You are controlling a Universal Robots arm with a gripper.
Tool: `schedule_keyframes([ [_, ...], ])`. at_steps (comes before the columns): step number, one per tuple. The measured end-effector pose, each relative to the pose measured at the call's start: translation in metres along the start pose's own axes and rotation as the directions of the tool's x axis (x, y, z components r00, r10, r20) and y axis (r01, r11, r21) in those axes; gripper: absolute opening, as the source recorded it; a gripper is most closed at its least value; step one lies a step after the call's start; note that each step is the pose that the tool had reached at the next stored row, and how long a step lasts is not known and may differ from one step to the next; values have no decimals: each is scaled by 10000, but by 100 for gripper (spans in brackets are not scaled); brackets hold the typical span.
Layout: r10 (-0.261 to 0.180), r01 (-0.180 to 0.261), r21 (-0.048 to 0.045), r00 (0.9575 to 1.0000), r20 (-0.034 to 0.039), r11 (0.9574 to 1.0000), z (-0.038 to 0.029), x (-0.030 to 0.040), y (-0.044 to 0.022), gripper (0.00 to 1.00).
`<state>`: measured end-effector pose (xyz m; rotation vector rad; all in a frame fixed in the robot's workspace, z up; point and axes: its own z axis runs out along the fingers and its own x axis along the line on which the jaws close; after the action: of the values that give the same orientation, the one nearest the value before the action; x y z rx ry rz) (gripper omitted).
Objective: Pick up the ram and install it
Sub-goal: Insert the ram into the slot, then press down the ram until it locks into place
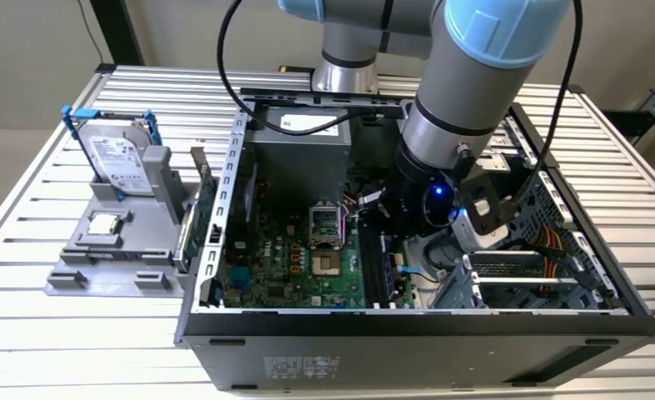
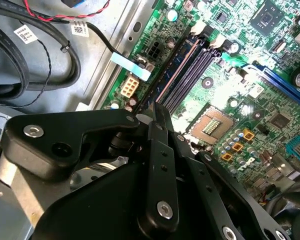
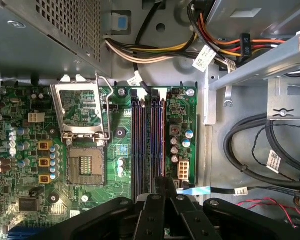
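The ram [image 2: 174, 67] is a thin dark bluish stick standing on edge in the outermost of the long black slots [image 3: 142, 145], near the motherboard's [image 3: 30, 150] edge. In the first wrist view the ram [image 3: 162, 145] runs straight away from my fingers. My gripper [image 2: 157, 114] sits low inside the open computer case [image 1: 417, 321], its black fingers [image 3: 160, 186] pressed together on the near end of the stick's top edge. In the exterior view the arm's wrist [image 1: 439, 200] reaches down over the slots.
The open CPU socket [image 3: 82, 167] with its raised latch lies beside the slots. Cable bundles [image 3: 250, 145] and a drive cage [image 1: 527, 283] crowd one side. Outside the case a grey fixture [image 1: 117, 267] holds a hard drive [image 1: 122, 154], a silver chip [image 1: 105, 223] and a green card [image 1: 194, 221].
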<state>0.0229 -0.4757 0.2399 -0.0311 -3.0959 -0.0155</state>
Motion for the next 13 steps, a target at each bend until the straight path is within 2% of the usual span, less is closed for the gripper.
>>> schedule_keyframes([
  [7,-9,9,0,10000,0,10000,0,0,-4,0],
  [13,-247,247,11,9997,-3,9997,0,0,-4,0],
])
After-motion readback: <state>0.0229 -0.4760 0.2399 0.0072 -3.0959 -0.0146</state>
